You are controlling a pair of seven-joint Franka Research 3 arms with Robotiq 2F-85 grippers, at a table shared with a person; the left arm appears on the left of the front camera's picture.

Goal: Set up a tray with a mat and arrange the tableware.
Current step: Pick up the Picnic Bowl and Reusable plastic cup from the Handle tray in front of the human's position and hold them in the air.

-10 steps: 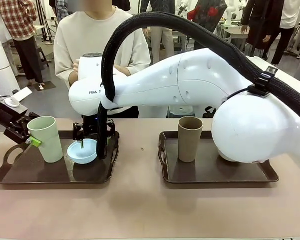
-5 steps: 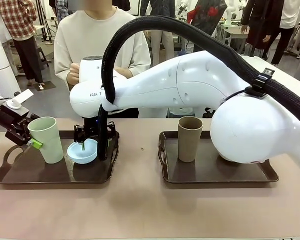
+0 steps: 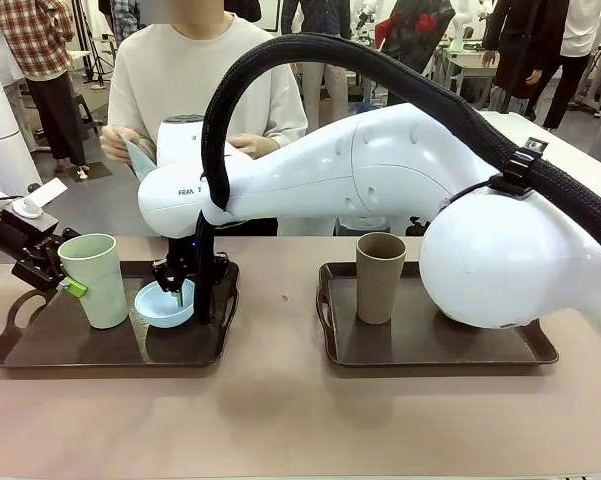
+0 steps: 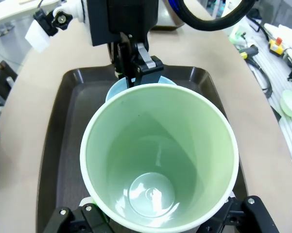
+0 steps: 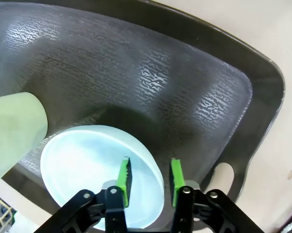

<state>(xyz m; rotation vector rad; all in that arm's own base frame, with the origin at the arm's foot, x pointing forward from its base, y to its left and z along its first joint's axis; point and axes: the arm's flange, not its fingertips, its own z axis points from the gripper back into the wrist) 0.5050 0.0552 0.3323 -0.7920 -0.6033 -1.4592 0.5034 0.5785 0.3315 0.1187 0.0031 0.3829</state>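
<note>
The left gripper (image 4: 156, 217) is nearest. It is clamped on the green tumbler (image 3: 94, 280), with one finger on each side of its body. The tumbler stands mouth up and leans slightly. It is empty, pale and glossy inside, with a plain thin rim. The dark tray (image 3: 40, 345) lies below this gripper, and I cannot tell whether the tumbler's base rests on it or hangs just above.

Just beyond the tumbler, the right gripper (image 5: 150, 175) points down at the bowl (image 5: 87, 165). Its pads (image 5: 125, 175) are apart, one inside the rim and one outside, with a gap showing, so it does not seem to pinch. The bowl is light blue, shallow and empty. It sits on the tray's textured floor under that gripper, close beside the tumbler.

The step in hand looks like picking up from this tray: the right gripper is closing on the bowl's rim and the left has the tumbler. Next, the right gripper should lift the bowl by the rim. The left should lift the tumbler off the tray without nudging the bowl.

Well apart from both grippers, a brown tumbler (image 3: 380, 278) stands on a second tray (image 3: 480, 345).
</note>
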